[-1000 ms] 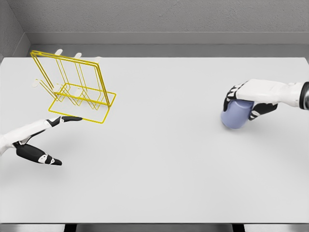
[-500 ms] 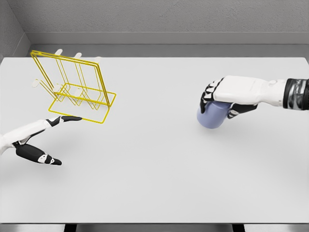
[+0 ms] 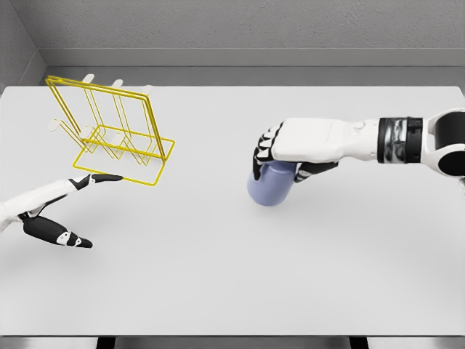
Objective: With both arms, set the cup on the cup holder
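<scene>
The right hand (image 3: 287, 153) comes in from the right side of the table (image 3: 232, 276), its fingers wrapped over the top of the pale blue cup (image 3: 270, 185) and gripping it from above. The cup hangs from that grasp near the middle of the table, a little right of centre; whether its base touches the surface or clears it I cannot tell. Held from above like this, the cup's lower body stays free, which would suit passing it on or lowering it over a prong.

Far off to the left stands the yellow wire cup holder (image 3: 109, 123), tilted, with upright loops rising from a flat rectangular base. The cup is well apart from it, so the placing itself is not yet done.

The left hand (image 3: 54, 211) lies low at the near left, palm relaxed and fingers spread, holding nothing. One fingertip reaches toward the near edge of the holder's base and looks to be just beside it, perhaps to steady the light frame when the cup arrives. My guess is that the cup has to cross to the left before anything else matters.
</scene>
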Available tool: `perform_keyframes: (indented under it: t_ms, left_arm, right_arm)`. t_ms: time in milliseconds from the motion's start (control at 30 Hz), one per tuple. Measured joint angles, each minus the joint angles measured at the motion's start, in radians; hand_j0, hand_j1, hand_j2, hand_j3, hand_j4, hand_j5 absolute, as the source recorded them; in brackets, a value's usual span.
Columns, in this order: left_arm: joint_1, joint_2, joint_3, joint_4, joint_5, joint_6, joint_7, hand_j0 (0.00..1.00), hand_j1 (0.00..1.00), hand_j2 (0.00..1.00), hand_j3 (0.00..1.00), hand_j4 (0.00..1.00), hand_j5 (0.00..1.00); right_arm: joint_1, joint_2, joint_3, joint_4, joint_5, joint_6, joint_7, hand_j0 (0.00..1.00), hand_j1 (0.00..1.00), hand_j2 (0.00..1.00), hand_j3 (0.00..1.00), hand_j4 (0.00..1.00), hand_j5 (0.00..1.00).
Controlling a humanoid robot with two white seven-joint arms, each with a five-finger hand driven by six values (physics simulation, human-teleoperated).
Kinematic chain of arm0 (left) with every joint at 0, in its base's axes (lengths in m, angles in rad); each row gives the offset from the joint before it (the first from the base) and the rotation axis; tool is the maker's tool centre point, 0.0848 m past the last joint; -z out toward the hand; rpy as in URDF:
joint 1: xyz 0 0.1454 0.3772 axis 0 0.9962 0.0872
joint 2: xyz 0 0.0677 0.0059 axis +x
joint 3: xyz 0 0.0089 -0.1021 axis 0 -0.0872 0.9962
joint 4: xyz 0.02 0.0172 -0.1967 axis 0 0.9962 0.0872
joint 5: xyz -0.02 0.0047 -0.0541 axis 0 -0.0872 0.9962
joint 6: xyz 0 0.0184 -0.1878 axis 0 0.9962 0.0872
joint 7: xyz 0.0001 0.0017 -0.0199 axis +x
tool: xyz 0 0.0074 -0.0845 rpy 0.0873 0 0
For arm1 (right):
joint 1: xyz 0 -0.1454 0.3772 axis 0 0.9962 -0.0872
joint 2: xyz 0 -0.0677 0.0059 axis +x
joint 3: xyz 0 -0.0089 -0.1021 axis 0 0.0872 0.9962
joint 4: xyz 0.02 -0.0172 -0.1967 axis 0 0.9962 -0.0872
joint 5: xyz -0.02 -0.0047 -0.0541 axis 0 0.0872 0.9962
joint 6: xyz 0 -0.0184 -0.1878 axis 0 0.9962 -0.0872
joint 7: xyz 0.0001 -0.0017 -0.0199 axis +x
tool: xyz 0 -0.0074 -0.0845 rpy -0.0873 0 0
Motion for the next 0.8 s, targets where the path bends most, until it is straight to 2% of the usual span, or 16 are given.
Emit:
perform_keyframes:
  t_ms: [367, 800]
  left_arm:
    - [0.000, 0.000, 0.000, 0.001, 0.000, 0.000, 0.000, 1.00, 1.00, 1.00, 1.00, 1.00, 1.00]
    - [-0.002, 0.000, 0.001, 0.004, 0.003, 0.000, 0.000, 1.00, 1.00, 1.00, 1.00, 1.00, 1.00]
  right_arm:
    - [-0.029, 0.071, 0.049, 0.000, -0.001, -0.017, 0.000, 0.55, 0.55, 0.55, 0.55, 0.55, 0.55]
    - [-0.086, 0.216, 0.112, 0.001, 0.000, 0.035, 0.000, 0.55, 0.55, 0.55, 0.55, 0.55, 0.55]
